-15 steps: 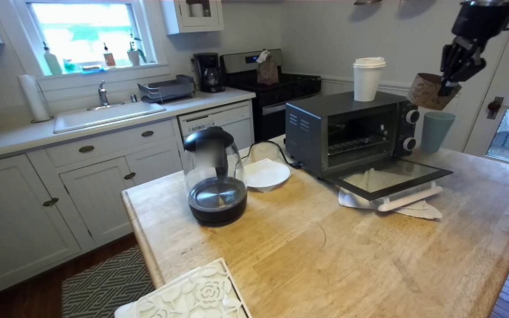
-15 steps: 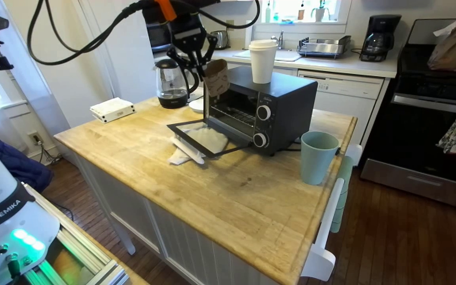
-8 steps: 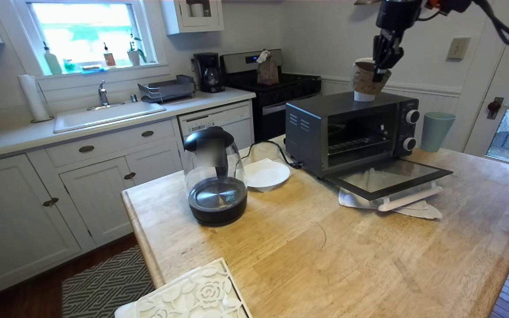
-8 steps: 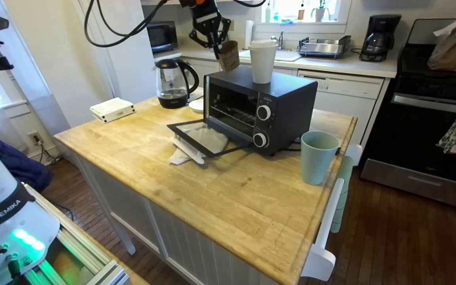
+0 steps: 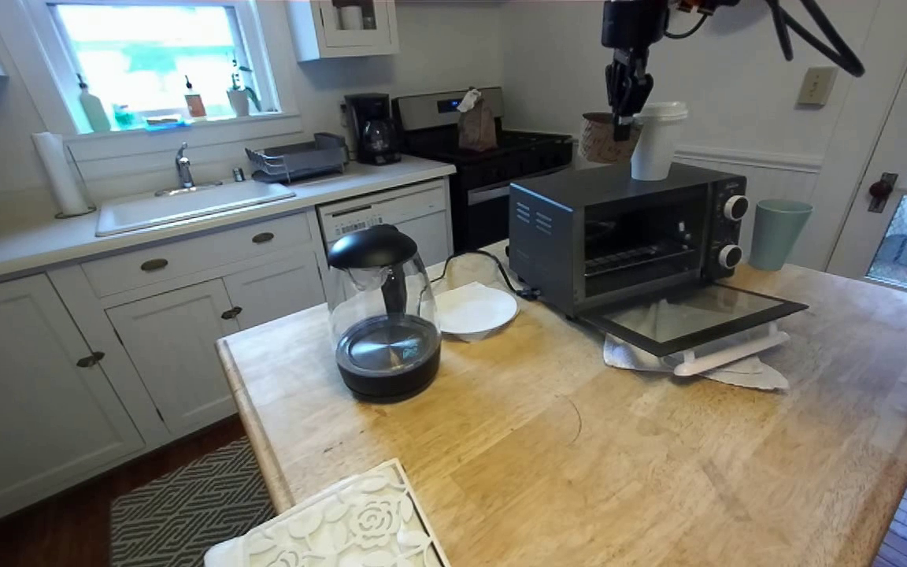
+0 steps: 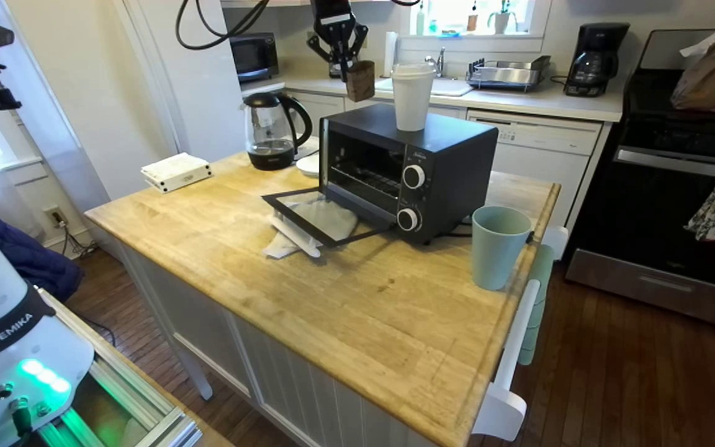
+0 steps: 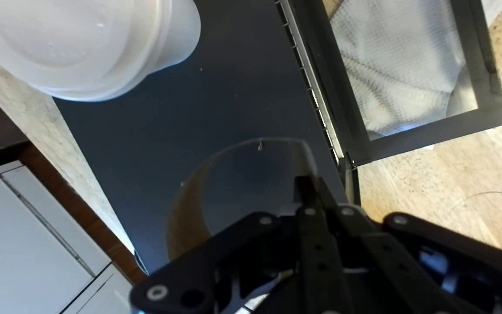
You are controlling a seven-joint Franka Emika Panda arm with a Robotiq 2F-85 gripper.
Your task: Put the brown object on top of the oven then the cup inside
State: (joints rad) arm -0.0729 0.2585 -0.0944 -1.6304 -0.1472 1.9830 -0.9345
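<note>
Above the left part of the oven (image 6: pixel 438 180), the brown object (image 6: pixel 360 82) hangs in the air, almost upright and apart from the oven's top. It is held by the gripper (image 6: pixel 344 76): the two fingers (image 7: pixel 306 192) are close together and pinch its thin wall between them. The fingertips reach to about the middle of its height, and the rest of it stands out beside them. In the wrist view it looks like a blurred ring, at the left of the fingers. In both exterior views the gripper points almost straight down, and the arm (image 5: pixel 633 27) comes in from the top edge.

To the right of the brown object, near but not touching, the white cup (image 6: pixel 411 99) with its lid stands upright on the oven. The oven's glass door (image 5: pixel 713 311) is lowered to the near side, above a pale cloth (image 5: pixel 633 358). Further right, a blue-green cup (image 6: pixel 499 254) stands on the wooden table (image 6: pixel 308 279). On the left, a plate (image 5: pixel 473 315) lies between the oven and a glass kettle (image 5: pixel 386 370). On the far side, a paper bag (image 5: pixel 477 130) stands on the black stove (image 6: pixel 655 217).
</note>
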